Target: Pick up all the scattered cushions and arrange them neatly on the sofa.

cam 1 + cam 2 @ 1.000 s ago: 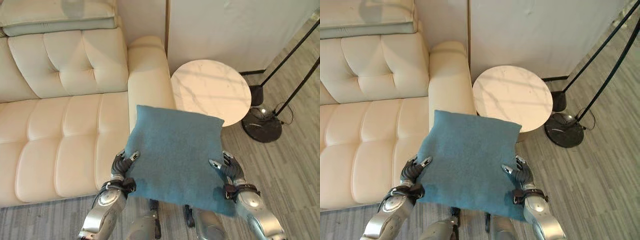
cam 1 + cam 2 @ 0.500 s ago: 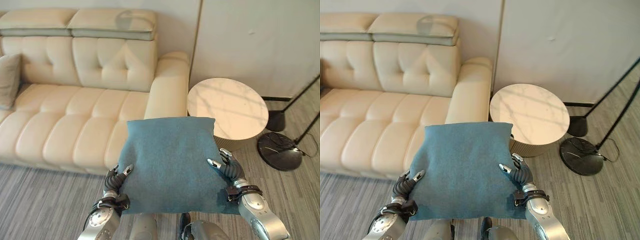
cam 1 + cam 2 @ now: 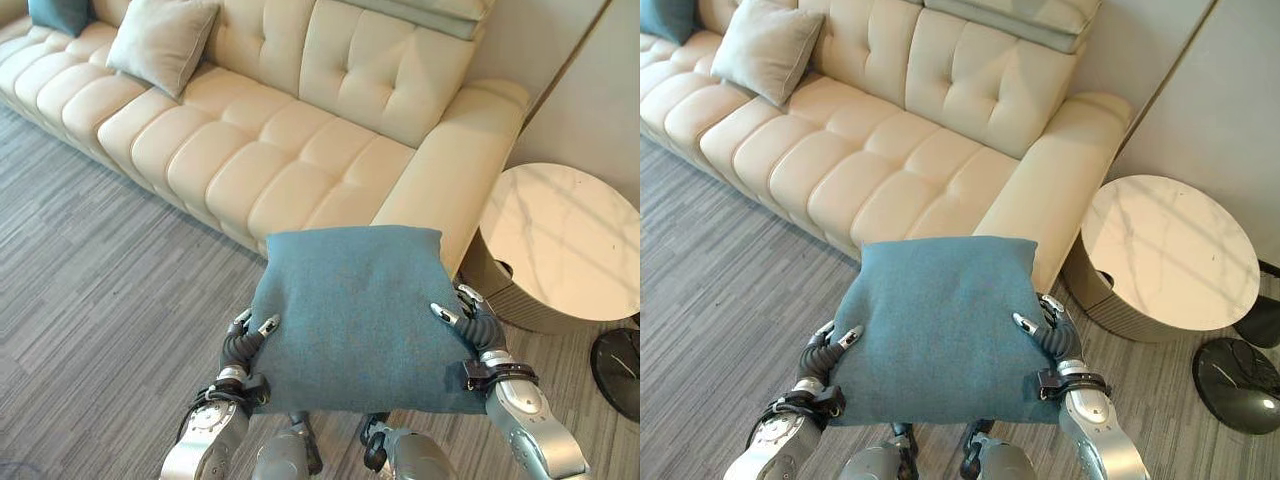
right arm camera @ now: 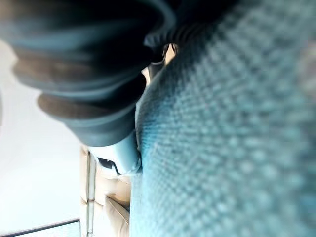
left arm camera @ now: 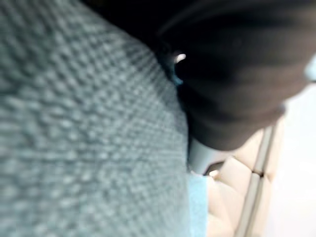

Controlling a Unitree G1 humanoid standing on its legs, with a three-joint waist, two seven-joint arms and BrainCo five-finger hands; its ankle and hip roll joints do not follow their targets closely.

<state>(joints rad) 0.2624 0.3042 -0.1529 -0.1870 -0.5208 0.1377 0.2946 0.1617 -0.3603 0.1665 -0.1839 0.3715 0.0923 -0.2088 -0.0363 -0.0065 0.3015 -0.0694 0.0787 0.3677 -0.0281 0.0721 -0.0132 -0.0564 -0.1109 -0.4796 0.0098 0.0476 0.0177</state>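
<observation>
We saw a cream tufted sofa (image 3: 300, 130) running from ten o'clock to two o'clock across the head views, with a beige cushion (image 3: 160, 42) propped on its seat at eleven o'clock and a corner of a second teal cushion (image 3: 60, 12) beyond that. A round marble-topped side table (image 3: 1165, 250) stood at three o'clock, just beside the sofa's armrest (image 3: 1050, 200), and a black lamp base (image 3: 1238, 384) lay on the grey plank floor (image 3: 90, 270) at four o'clock. Between us and the seat nothing stood but open floor.

The right eye view took in the whole tabletop and the lamp base, where the left eye view cut both at its edge. The wrist views gave us the weave of the teal cushion (image 3: 360, 315) up close, pressed against each dark ribbed cover.

That cushion was held flat in the air at six o'clock, in front of the sofa's armrest end. Our left hand (image 3: 245, 345) clasped its left edge and our right hand (image 3: 470, 325) its right edge, thumbs curled over the top face; the fingers beneath were hidden.
</observation>
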